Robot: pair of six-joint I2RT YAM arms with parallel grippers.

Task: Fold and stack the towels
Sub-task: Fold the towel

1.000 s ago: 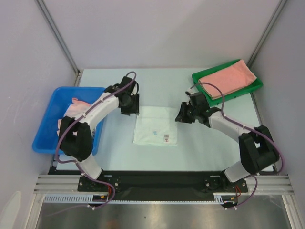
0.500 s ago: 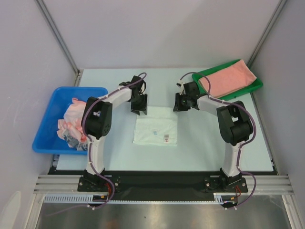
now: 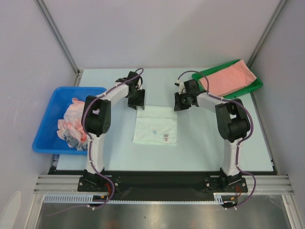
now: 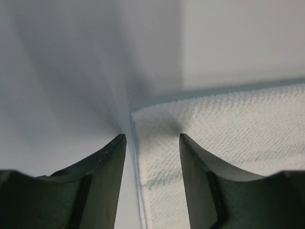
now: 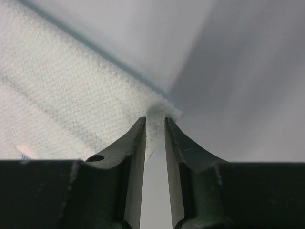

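Note:
A pale mint-white towel [image 3: 155, 126] lies flat in the middle of the table. My left gripper [image 3: 138, 104] is at its far left corner. In the left wrist view the gripper [image 4: 152, 138] is open, and its jaws straddle the towel's [image 4: 228, 124] left edge. My right gripper [image 3: 177, 106] is at the far right corner. In the right wrist view the gripper [image 5: 155, 119] has its jaws slightly open at the towel's [image 5: 62, 90] corner tip. A folded salmon-pink towel [image 3: 228, 78] lies on the green tray. Crumpled towels [image 3: 71, 121] sit in the blue bin.
The green tray [image 3: 198, 76] stands at the far right, close behind my right gripper. The blue bin [image 3: 52, 100] stands at the left edge. Grey walls close off the back and both sides.
Both arms have come down to the towel's far corners. The right jaws are still slightly open at the far right corner. The towel has not moved.

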